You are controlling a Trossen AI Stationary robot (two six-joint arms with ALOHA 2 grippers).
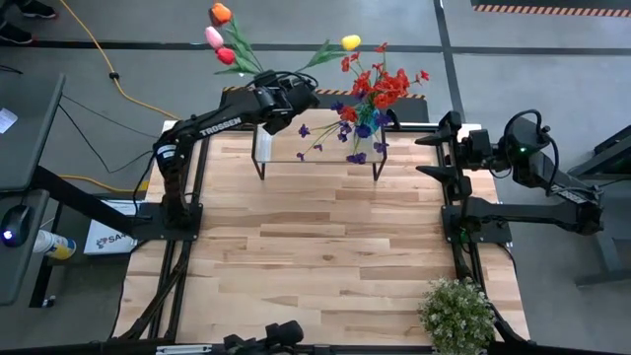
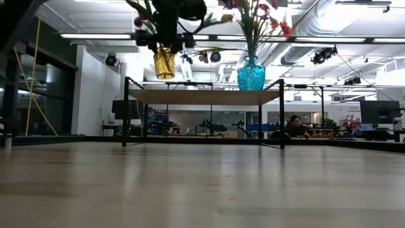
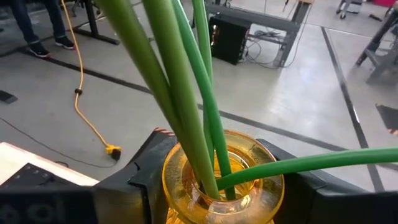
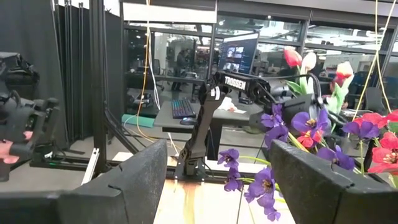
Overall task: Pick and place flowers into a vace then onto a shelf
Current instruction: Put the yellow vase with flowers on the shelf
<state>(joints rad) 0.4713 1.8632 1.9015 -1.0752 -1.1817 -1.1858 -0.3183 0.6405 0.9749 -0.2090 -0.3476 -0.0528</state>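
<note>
Your right gripper (image 1: 430, 156) waits with fingers apart at the table's right edge, holding nothing. Farther on, your left gripper (image 1: 279, 91) is clamped on the yellow vase (image 3: 222, 180) with 4 flowers (image 1: 225, 37), holding it just above the shelf's (image 1: 317, 150) left end, probably to set it beside the blue vase (image 2: 251, 75) standing there with red and purple flowers.

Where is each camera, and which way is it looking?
High: above, looking down on both arms; left gripper holds the yellow vase.
Low: table height, facing the shelf and blue vase.
Left wrist: looks into the yellow vase.
Right wrist: past its own open fingers at purple flowers.
High and low share both vases.
</note>
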